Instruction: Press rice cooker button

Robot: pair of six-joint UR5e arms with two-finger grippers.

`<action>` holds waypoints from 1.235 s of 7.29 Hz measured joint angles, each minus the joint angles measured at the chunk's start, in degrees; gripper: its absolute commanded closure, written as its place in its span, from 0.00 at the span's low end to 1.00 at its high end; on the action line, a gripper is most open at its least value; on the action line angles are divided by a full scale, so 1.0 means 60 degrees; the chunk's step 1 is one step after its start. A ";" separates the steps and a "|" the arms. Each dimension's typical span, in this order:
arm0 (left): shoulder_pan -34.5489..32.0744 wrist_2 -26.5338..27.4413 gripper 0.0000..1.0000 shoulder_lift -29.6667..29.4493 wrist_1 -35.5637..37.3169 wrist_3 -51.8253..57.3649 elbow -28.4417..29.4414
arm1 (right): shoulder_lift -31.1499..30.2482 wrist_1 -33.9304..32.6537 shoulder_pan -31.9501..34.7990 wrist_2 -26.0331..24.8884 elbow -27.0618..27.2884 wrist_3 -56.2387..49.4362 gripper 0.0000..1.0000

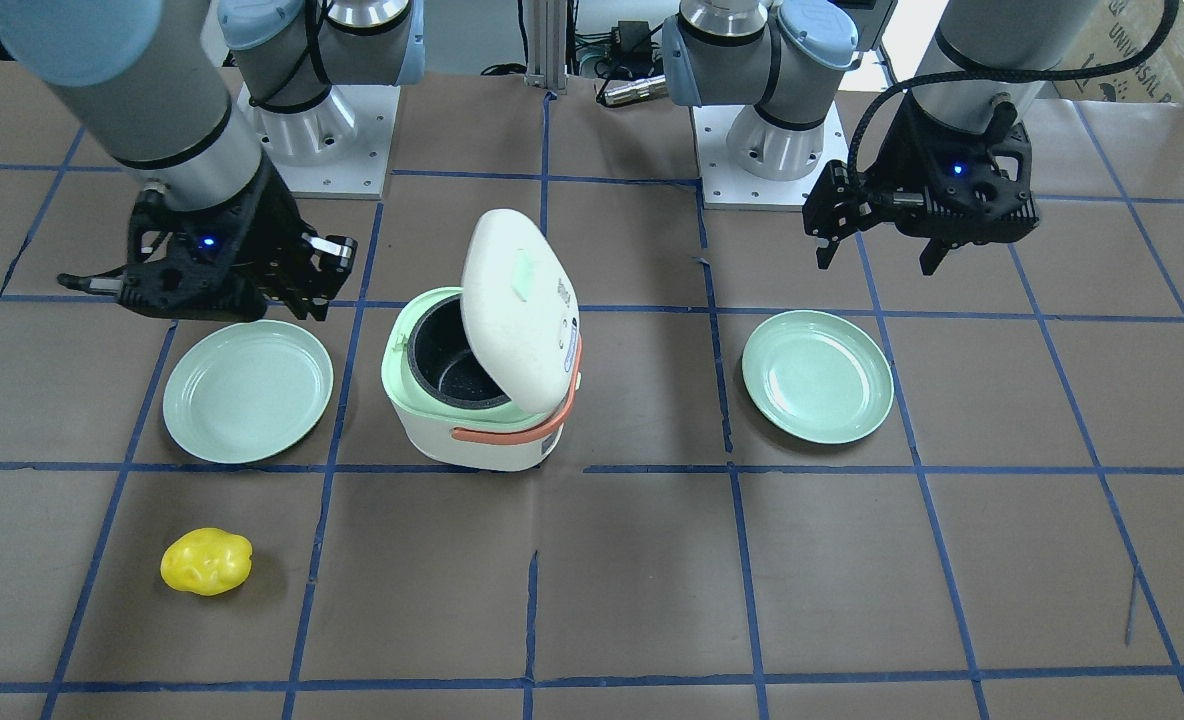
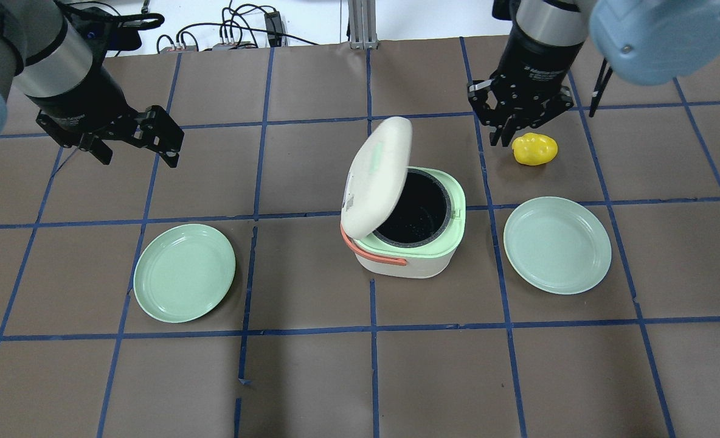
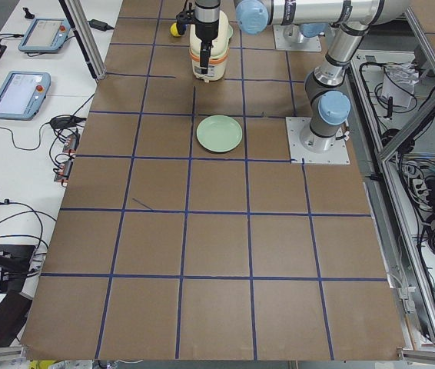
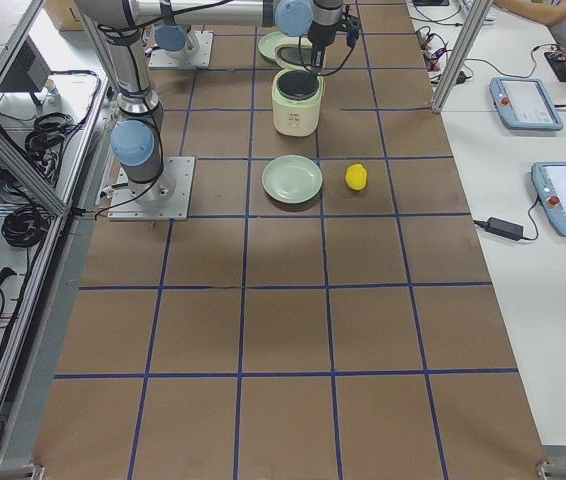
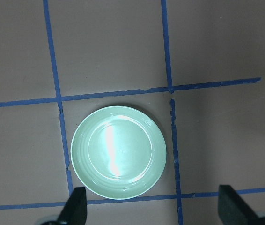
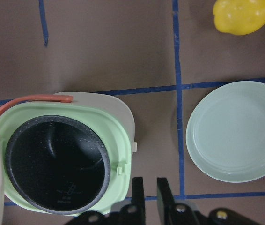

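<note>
The white and green rice cooker [image 2: 418, 258] stands mid-table with its white lid [image 2: 375, 176] swung open over the dark inner pot [image 6: 57, 161]. I cannot make out its button in any view. My right gripper [image 2: 501, 141] is shut and empty. It hovers behind the cooker's right side, apart from it; in the right wrist view its fingertips [image 6: 138, 187] sit just off the cooker's green rim. My left gripper [image 2: 136, 158] is open and empty, high over the table far to the cooker's left.
A green plate [image 2: 183, 272] lies left of the cooker, under the left wrist camera [image 5: 118, 152]. A second green plate [image 2: 557, 245] lies right of it. A yellow lumpy object [image 2: 535, 149] lies well below and away from my right gripper.
</note>
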 measured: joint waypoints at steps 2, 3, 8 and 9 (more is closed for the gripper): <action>0.0004 0.0005 0.00 0.0010 0.0000 0.0000 0.0000 | -0.0428 0.0076 -0.0345 -0.0404 0.0011 -0.0733 0.00; 0.0004 0.0005 0.00 0.0012 0.0000 0.0000 0.0000 | -0.0703 0.0047 -0.0357 -0.0508 -0.0041 -0.0896 0.00; 0.0000 0.0003 0.00 0.0001 0.0000 0.0000 0.0000 | -0.0674 0.0312 -0.0189 -0.0513 -0.0602 -0.0883 0.00; 0.0000 0.0006 0.00 -0.0001 0.0000 0.0000 0.0000 | -0.0583 0.0442 -0.0215 -0.0549 -0.0649 -0.0862 0.00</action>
